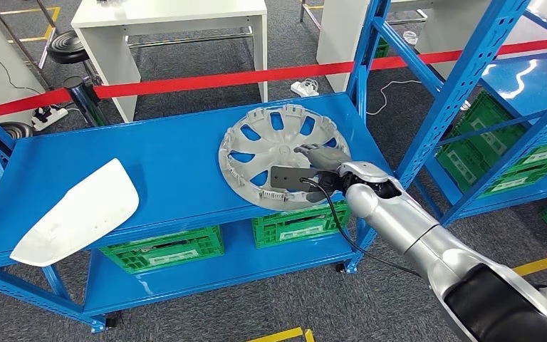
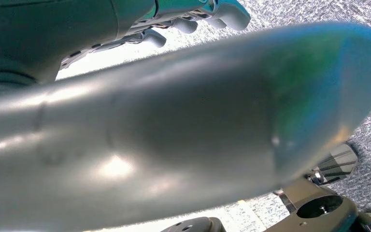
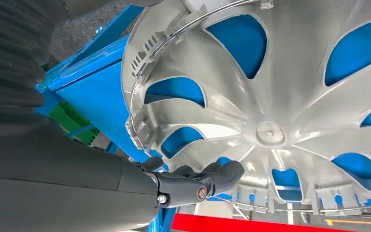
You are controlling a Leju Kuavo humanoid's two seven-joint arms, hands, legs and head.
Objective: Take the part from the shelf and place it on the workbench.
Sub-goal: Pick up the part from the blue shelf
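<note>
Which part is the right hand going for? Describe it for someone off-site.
On the blue shelf, top level, right end, lies a round silver wheel cover under the right hand. Unlike the plain white panel at the left, it has spoke-like cutouts.

The right hand [image 1: 318, 165] covers part of the wheel cover [image 1: 271, 153] — whether it grips is unclear; the left hand [image 2: 193, 17] is blurred — its state is unreadable.

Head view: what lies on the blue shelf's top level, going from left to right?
White panel → bare shelf → silver wheel cover → right hand at the cover's near right edge.
</note>
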